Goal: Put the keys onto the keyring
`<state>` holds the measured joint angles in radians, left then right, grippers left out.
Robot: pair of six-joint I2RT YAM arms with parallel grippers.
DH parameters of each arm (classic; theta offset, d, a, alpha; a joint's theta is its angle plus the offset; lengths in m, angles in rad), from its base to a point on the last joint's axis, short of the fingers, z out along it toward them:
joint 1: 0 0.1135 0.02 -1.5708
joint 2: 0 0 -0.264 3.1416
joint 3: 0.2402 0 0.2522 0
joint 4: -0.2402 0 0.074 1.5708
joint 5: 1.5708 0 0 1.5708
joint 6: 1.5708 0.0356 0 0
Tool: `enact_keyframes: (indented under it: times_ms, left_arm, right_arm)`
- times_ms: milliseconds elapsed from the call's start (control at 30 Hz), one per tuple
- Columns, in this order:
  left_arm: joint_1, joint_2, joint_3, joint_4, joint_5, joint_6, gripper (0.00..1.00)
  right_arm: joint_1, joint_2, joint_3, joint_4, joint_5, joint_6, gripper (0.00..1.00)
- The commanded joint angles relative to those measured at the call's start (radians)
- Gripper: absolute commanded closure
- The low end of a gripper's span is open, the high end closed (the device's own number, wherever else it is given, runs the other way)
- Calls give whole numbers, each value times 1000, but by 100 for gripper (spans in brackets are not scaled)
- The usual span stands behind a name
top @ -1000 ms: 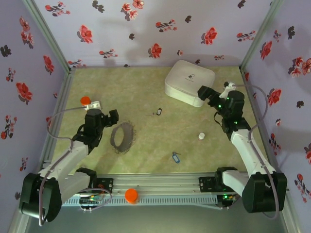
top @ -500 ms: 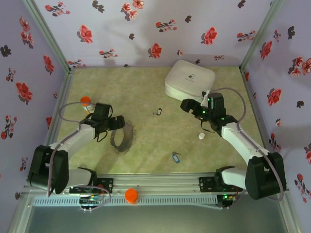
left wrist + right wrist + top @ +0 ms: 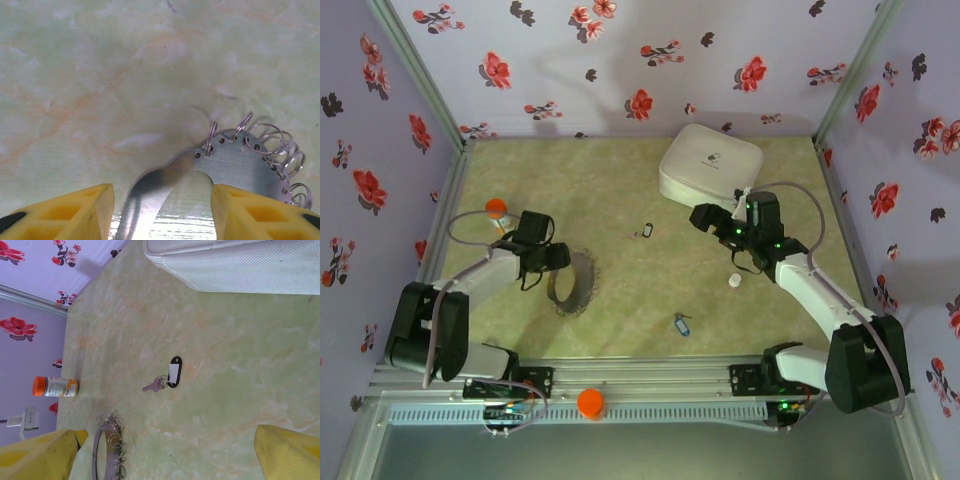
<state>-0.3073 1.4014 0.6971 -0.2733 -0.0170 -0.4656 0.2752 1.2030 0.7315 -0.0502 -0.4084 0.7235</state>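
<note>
The keyring [image 3: 590, 275] is a flat metal hoop hung with several small split rings, lying left of centre on the table. My left gripper [image 3: 558, 258] is low over the hoop's far-left rim. In the left wrist view the keyring's band [image 3: 240, 160] runs between the yellow fingers [image 3: 55, 215], with a gap on each side; the left gripper [image 3: 162, 212] is half open. A black-tagged key [image 3: 647, 231] lies mid-table, and a blue key [image 3: 682, 323] nearer the front. My right gripper [image 3: 708, 224] hovers open, facing the black-tagged key [image 3: 170, 374] and the keyring [image 3: 111, 456].
A white rounded box [image 3: 710, 170] stands at the back right, close behind the right gripper. A small white cylinder [image 3: 735, 281] lies under the right arm. An orange-capped bottle [image 3: 496, 208] lies left of the left gripper. Walls close in on three sides.
My left gripper dropped onto the keyring's rim and its jaws narrowed around the band. The right arm swung left toward the black-tagged key, then held still.
</note>
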Motion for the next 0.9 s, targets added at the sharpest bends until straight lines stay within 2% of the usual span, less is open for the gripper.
enact_keyframes:
  times_ms: [0, 233, 567, 867]
  left_arm:
    - [7, 22, 13, 45, 32, -15, 49]
    - [7, 63, 50, 73, 61, -1, 60]
    - [8, 141, 84, 108, 121, -4, 70]
    - [-2, 195, 99, 103, 126, 2, 84]
  right_arm:
    - [6, -10, -1, -10, -7, 17, 8]
    - [7, -13, 0, -16, -23, 15, 8]
    - [12, -20, -3, -31, -44, 10, 8]
    - [12, -33, -5, -41, -38, 4, 8]
